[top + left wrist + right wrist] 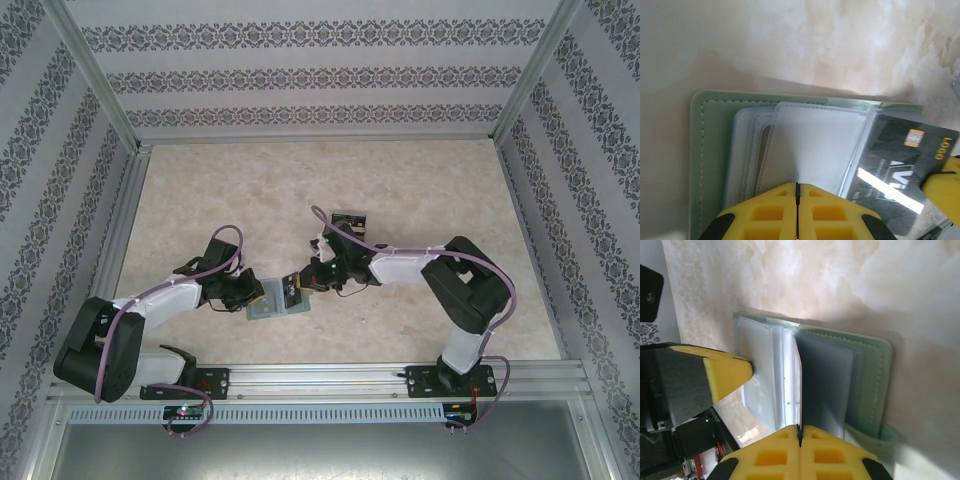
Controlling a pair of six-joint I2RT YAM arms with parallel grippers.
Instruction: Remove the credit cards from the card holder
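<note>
Near the table's [420, 180] front edge, both arms bend low and inward, meeting at the open card holder [707, 150]. The left gripper [797, 186] has its jaws together, tips touching the holder's clear sleeves. The right gripper [800, 429] is clamped on the black card [900, 165], which sticks partway out.

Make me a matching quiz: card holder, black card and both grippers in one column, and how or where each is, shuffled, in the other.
1. pale grey-green stitched card holder
2. black plastic card with a gold chip
3. left gripper
4. right gripper

A. shut on the black card
B. lying open on the beige marbled table
C. shut, tips over the clear sleeves
D. partly out of a sleeve

Pairs: 1-B, 2-D, 3-C, 4-A
</note>
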